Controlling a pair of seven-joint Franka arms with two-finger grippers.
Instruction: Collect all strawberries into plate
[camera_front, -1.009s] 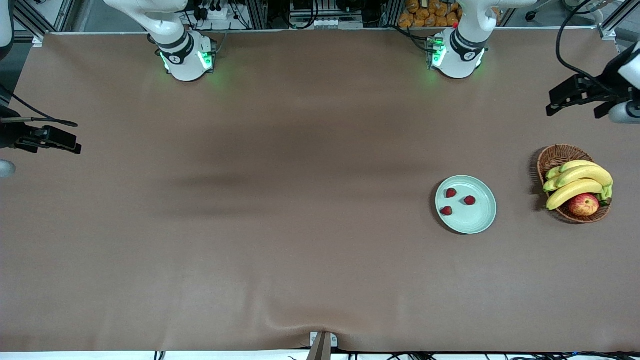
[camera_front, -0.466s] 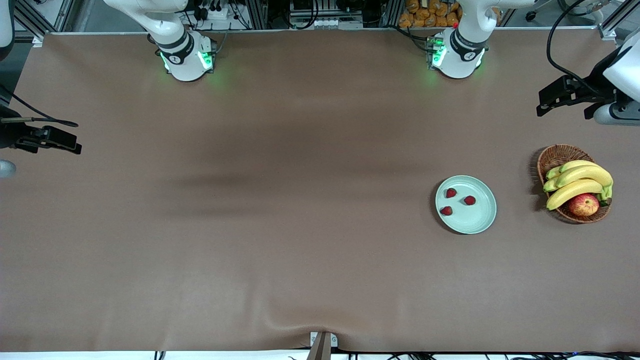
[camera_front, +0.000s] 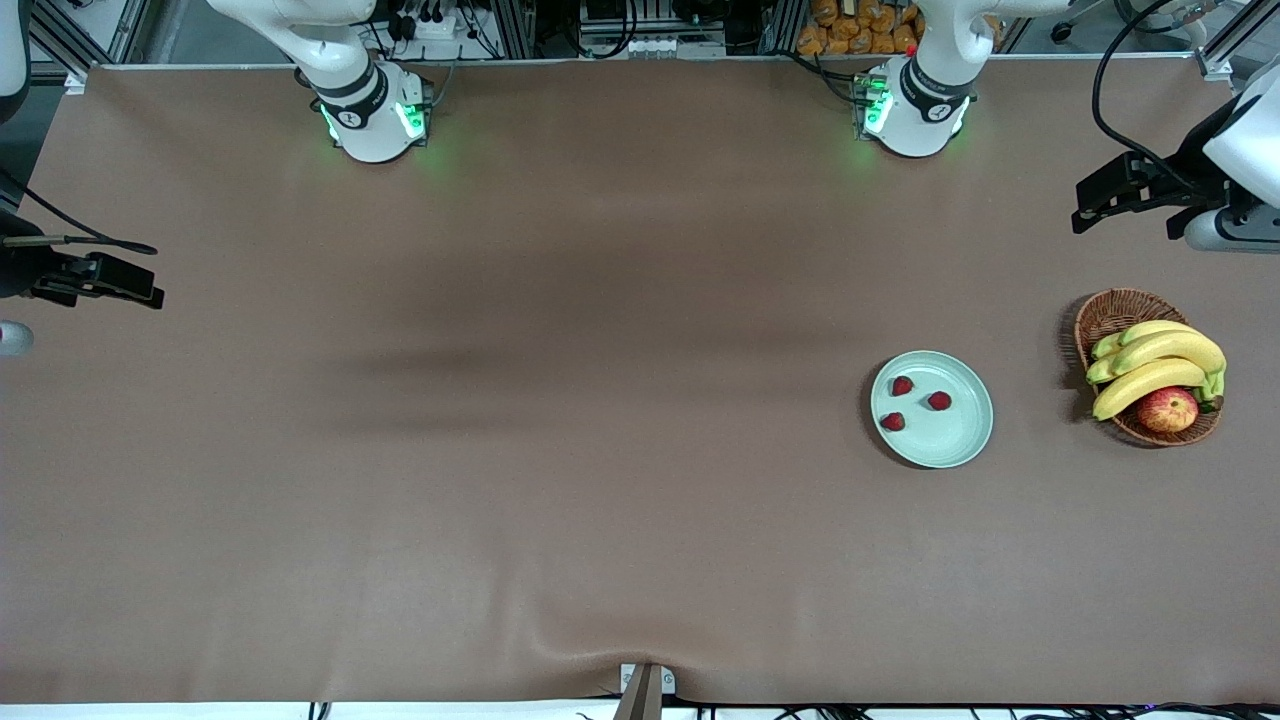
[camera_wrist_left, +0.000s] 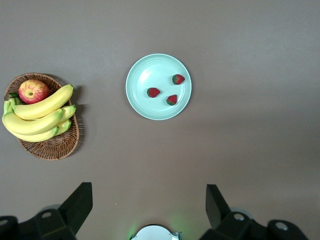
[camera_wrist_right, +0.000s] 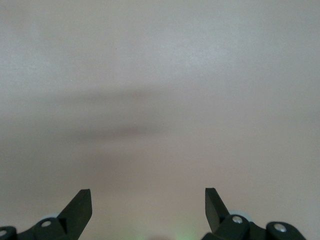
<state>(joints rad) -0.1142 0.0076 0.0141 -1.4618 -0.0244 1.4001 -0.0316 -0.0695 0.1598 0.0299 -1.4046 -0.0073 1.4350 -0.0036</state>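
Observation:
The pale mint-green plate (camera_front: 962, 432) lies on the brown table toward the left arm's end. Three strawberries (camera_front: 902, 385) (camera_front: 939, 400) (camera_front: 892, 421) lie in it. In the left wrist view the plate (camera_wrist_left: 150, 70) holds the same strawberries (camera_wrist_left: 178, 79) (camera_wrist_left: 153, 92) (camera_wrist_left: 172, 99). My left gripper (camera_front: 1085, 205) (camera_wrist_left: 148, 192) is open and empty, high in the air at the left arm's end of the table, looking down on plate and basket. My right gripper (camera_front: 140, 285) (camera_wrist_right: 148, 195) is open and empty, over bare table at the right arm's end.
A brown wicker basket (camera_front: 1110, 312) (camera_wrist_left: 50, 145) stands beside the plate, closer to the left arm's end of the table. It holds bananas (camera_front: 1160, 365) (camera_wrist_left: 35, 112) and a red-yellow apple (camera_front: 1167, 409) (camera_wrist_left: 33, 91). A wrinkle in the table cover (camera_front: 600, 640) lies near the front edge.
My left gripper has drifted a little toward the middle of the table and toward the robots' bases. The right gripper, plate and strawberries have not moved.

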